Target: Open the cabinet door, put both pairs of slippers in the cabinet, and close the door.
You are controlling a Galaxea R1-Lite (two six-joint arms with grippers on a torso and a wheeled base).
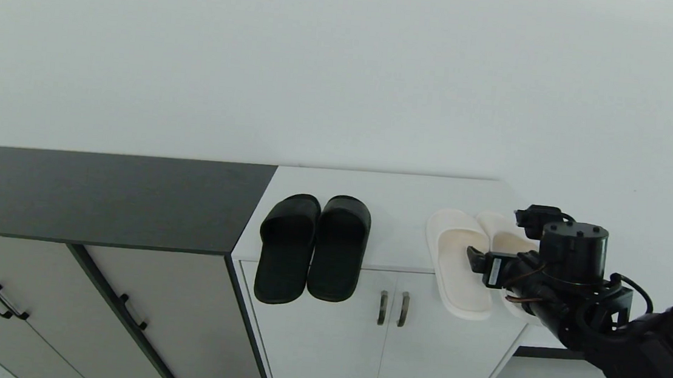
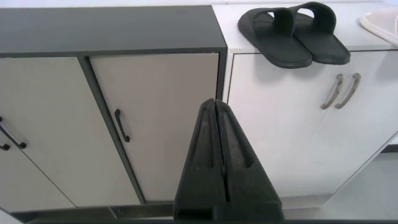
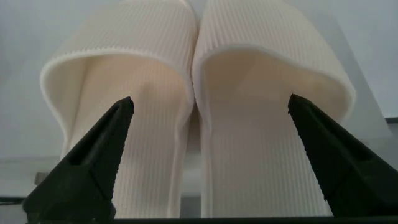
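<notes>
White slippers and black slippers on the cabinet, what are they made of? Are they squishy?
White slippers: probably soft foam or rubbery plastic, cream and matte. The straps show fine moulded ribs and thick rounded edges. Black slippers: likely similar foam or rubber, smooth and dull, with thick soles and no shine. Looks alone can't prove squishiness.

no readable text; small white label on right arm; print too small to read

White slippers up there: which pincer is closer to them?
Right. The right pincer is open at the heels of the white slippers, a finger on either side of the pair. The left pincer is shut, low before the grey cabinet doors, well away.
</notes>
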